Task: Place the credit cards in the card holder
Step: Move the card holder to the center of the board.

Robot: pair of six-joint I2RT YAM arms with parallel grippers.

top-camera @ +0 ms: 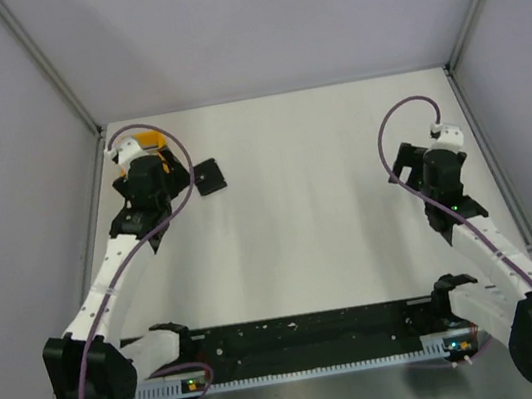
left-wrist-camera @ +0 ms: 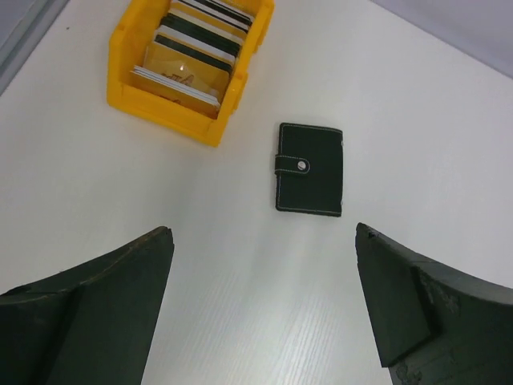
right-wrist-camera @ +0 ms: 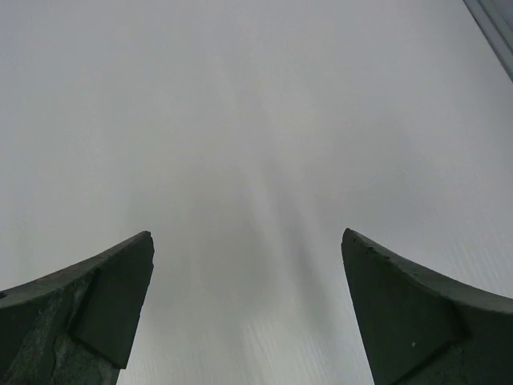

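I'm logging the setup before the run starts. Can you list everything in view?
Yellow-orange plastic bin: one, far left of the table, ahead of the left arm.
Thin rectangular credit cards: several, count unclear; gold, white and dark-striped; standing in the bin.
Small black stitched card holder: one, closed by its snap strap, flat on the table beside the bin, not touching.
White table: one, under everything.
Left gripper: one, black, open, above the table near the card holder.
Right gripper: one, black, open, over the table's right side.
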